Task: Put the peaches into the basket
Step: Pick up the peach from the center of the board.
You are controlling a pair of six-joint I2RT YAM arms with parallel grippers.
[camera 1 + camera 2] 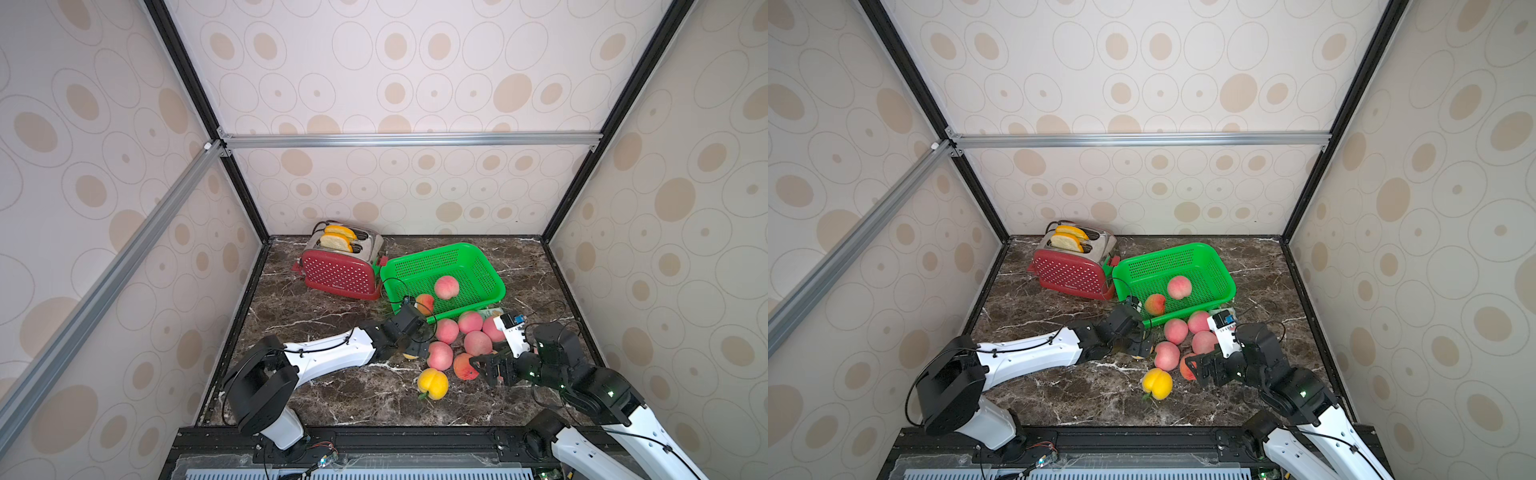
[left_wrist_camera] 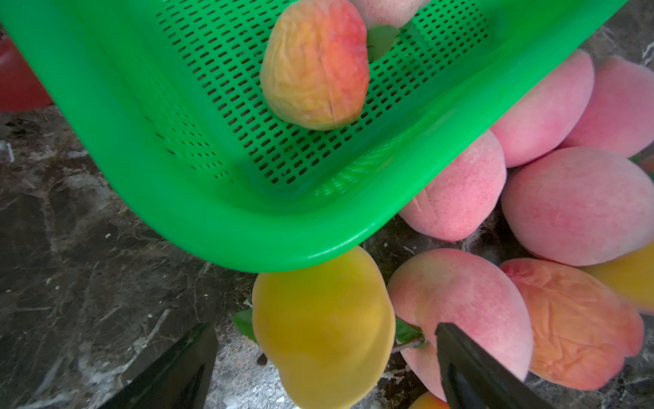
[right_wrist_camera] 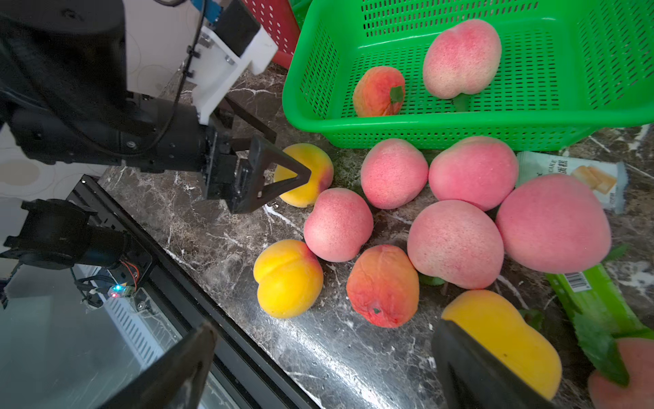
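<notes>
Closest to the lens in the left wrist view: two black fingers [image 2: 177,368] of the left gripper [image 2: 322,333], spread wide, holding nothing, one on each side of a yellow peach [image 2: 318,304] just beside a corner of the green basket [image 2: 212,226]. Inside the basket, two peaches only: an orange-red peach [image 1: 424,302] and a pink peach [image 1: 446,286]. On the marble table [image 1: 332,395] just in front of the basket, a cluster of pink peaches [image 1: 478,343], touching each other. Right gripper [image 1: 482,370] also wide open and empty, next to a wrinkled orange peach [image 1: 463,365]. Second yellow peach [image 1: 433,383] lying a little apart. Red toaster [image 1: 340,272] just beside the basket.
</notes>
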